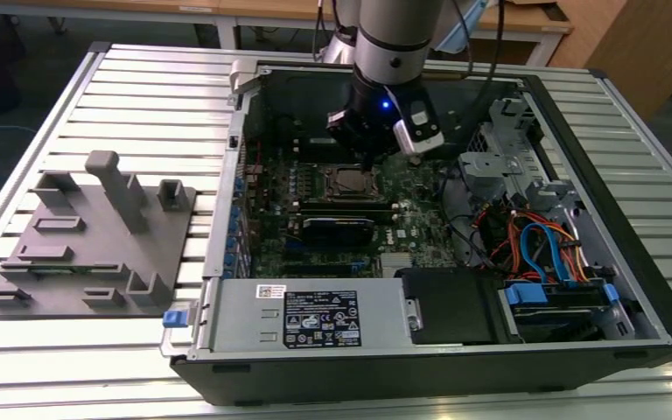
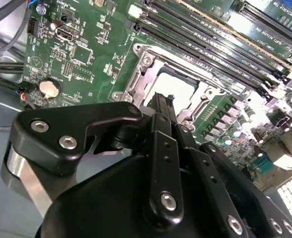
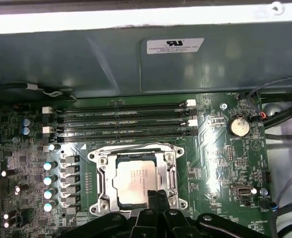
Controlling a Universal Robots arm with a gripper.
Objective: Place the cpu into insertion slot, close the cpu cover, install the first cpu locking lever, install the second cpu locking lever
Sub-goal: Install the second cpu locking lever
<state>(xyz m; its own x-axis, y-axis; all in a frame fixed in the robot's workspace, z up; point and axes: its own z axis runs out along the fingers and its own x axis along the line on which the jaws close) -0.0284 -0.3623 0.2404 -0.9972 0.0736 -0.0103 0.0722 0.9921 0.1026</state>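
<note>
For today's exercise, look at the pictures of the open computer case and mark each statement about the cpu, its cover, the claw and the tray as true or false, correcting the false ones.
1. The cpu lies in the insertion slot. True.
2. The cpu cover stands raised upright, away from the chip. False: the cpu cover lies flat around the chip.
3. The claw holds the cpu in the air. False: the claw hangs just above the seated chip.
4. A grey fixture tray sits beside the case on the exterior view's left. True.
5. A round coin battery sits on the green board. True.
</note>
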